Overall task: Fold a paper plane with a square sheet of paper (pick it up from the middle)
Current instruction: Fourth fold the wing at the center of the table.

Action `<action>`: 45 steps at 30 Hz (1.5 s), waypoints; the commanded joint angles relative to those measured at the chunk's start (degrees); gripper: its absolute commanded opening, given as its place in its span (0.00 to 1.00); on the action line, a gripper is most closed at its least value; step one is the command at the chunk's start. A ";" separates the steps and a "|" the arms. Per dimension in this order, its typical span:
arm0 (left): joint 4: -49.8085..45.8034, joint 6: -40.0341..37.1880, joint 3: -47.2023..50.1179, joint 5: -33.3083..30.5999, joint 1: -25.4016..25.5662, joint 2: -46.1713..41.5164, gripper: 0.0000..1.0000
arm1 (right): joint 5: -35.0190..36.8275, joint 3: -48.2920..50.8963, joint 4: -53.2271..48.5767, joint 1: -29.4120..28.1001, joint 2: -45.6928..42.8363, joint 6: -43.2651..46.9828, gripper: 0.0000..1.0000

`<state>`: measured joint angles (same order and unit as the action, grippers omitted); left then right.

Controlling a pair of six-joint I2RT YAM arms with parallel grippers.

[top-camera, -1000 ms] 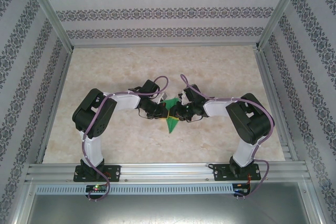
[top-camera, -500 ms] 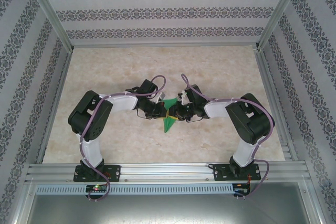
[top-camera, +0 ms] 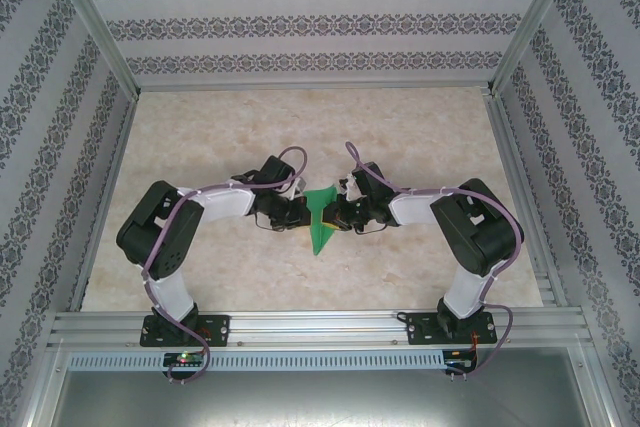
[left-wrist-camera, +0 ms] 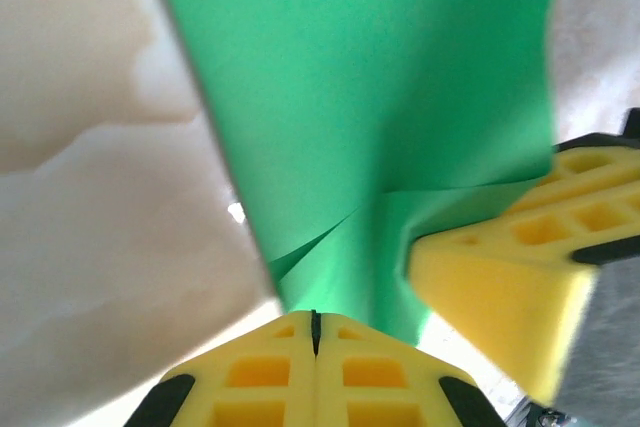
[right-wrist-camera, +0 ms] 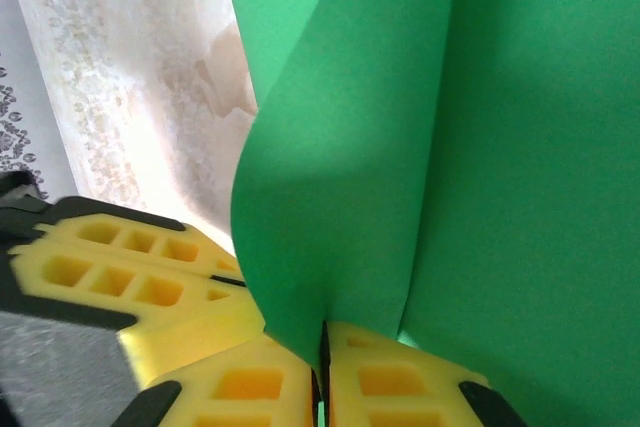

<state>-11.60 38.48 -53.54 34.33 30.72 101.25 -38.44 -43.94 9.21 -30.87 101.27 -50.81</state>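
Bright green folded paper sheet point(top-camera: 320, 219) held from one side.
Left tool point(left-wrist-camera: 315, 325), closed and empty, is by its 9 o'clock edge; right tool point(right-wrist-camera: 322, 342), closed, clamps its 3 o'clock edge, over the beige marbled table point(top-camera: 430, 137)'s centre.

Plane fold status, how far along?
Done: the paper is folded into a narrow, pointed shape, with layers showing in the wrist views. In hand: only the right gripper pinches it shut. To do: layers bulge loose, so it looks unfinished.
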 commanded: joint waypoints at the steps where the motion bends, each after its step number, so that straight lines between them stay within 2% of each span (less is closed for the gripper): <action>1: 6.79 7.37 2.73 -2.43 1.04 -2.81 0.01 | 0.46 0.00 -0.84 -0.11 -1.27 1.16 0.11; 9: 16.89 16.96 8.07 -6.46 3.06 -5.12 0.01 | 0.73 -0.26 -1.41 -0.50 -1.34 1.06 0.09; 15: 18.15 18.81 8.66 -8.17 4.39 -3.63 0.00 | 0.78 -0.44 -1.63 -0.76 -1.35 1.07 0.09; 26: 17.35 19.62 10.26 -10.27 5.05 -3.62 0.00 | 1.00 -0.88 -2.90 -0.77 -1.69 1.65 0.08; 45: 13.03 14.83 8.50 -11.82 5.16 -0.11 0.00 | 0.73 -2.72 -3.94 -2.43 -2.00 1.41 0.09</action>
<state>3.55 55.81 -44.21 24.95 34.92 98.37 -37.98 -45.28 6.44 -32.47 100.47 -50.65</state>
